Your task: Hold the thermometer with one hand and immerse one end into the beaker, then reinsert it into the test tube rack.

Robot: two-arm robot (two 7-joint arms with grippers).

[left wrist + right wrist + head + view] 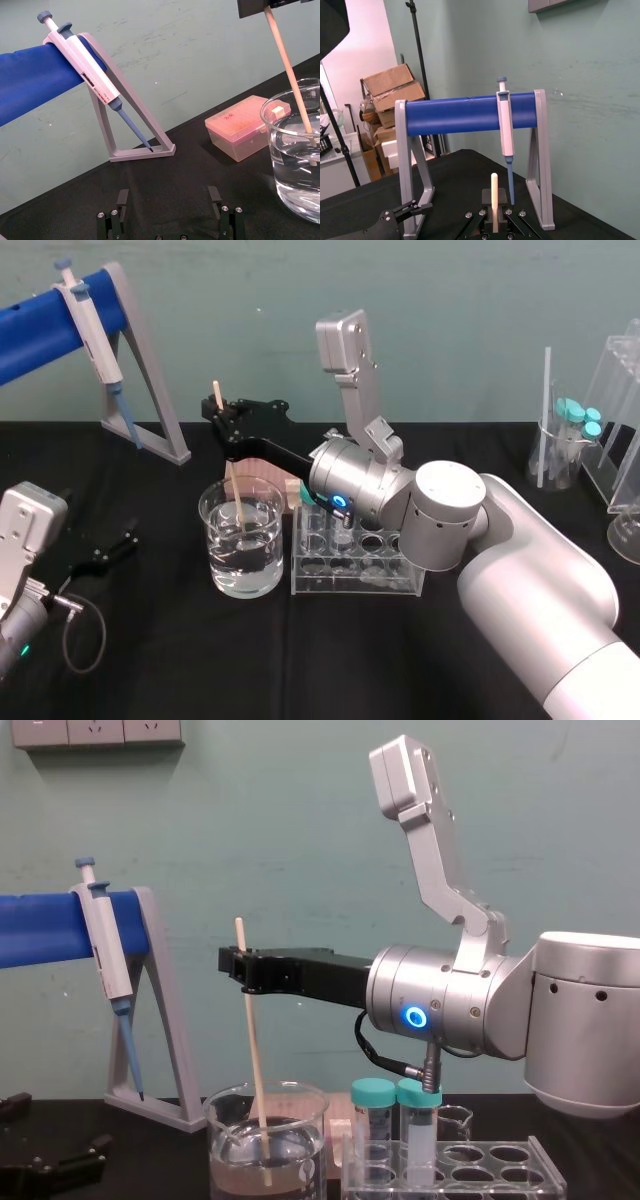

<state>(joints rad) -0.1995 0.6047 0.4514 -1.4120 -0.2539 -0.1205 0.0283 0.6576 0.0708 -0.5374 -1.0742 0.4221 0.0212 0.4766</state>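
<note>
right gripper (240, 970) is pinching thermometer (253, 1060) near top, tip in beaker (262, 562) | likely light, stiff, brittle | left gripper (170, 201) is idling spread, table (150, 650) left edge

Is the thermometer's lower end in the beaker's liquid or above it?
In: held by the right gripper, the thermometer slants into the beaker, tip below the liquid surface.

Teal wall (450, 300), black table (300, 660), stacked cardboard boxes (392, 87)

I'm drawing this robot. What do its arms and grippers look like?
Chunky silver arms with round joints. The right arm has a blue ring light. The right gripper and left gripper are slim and black. A cable loops off the left arm.
</note>
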